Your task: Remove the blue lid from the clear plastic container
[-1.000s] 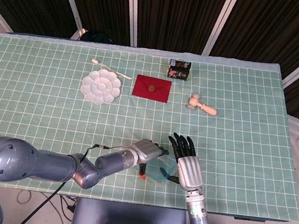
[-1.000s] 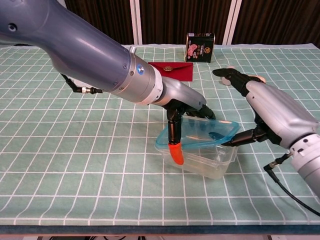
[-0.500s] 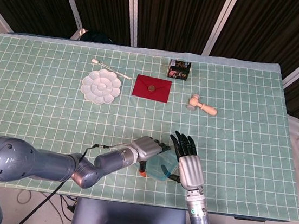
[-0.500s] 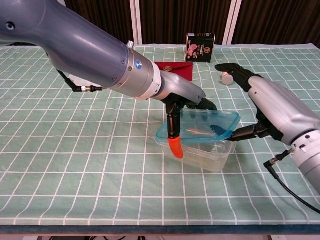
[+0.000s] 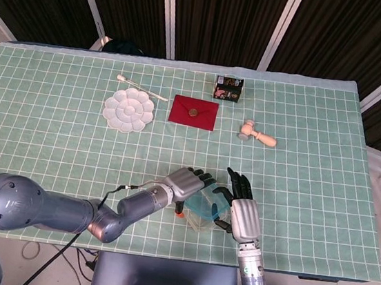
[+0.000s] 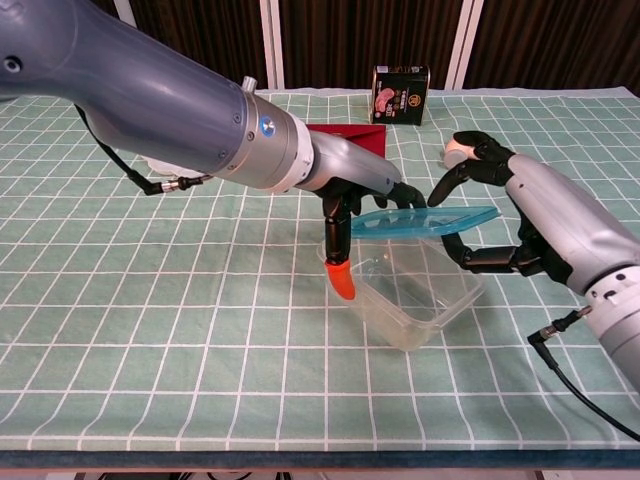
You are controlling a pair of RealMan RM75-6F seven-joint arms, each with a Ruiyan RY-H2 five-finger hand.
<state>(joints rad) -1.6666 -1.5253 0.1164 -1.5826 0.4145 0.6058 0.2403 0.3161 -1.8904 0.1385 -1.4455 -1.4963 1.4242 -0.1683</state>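
From my remote station, the chest view shows the blue lid (image 6: pixel 425 220) lifted clear of the clear plastic container (image 6: pixel 412 300), held nearly level just above the container's far rim, near the front edge of the table (image 6: pixel 150 330). My right hand (image 6: pixel 480 210) grips the lid's right end, fingers curled over its top and thumb reaching beneath. My left hand (image 6: pixel 365 195) has its fingers bent onto the lid's left end, while an orange-tipped finger (image 6: pixel 340 275) points down at the container's near-left corner; I cannot tell whether that hand truly grips the lid. In the head view, the container (image 5: pixel 202 213) sits between both hands. Farther back lie a red envelope (image 5: pixel 194 112), a white palette (image 5: pixel 128 109), a small dark box (image 5: pixel 229 89) and a wooden mallet (image 5: pixel 257 135).
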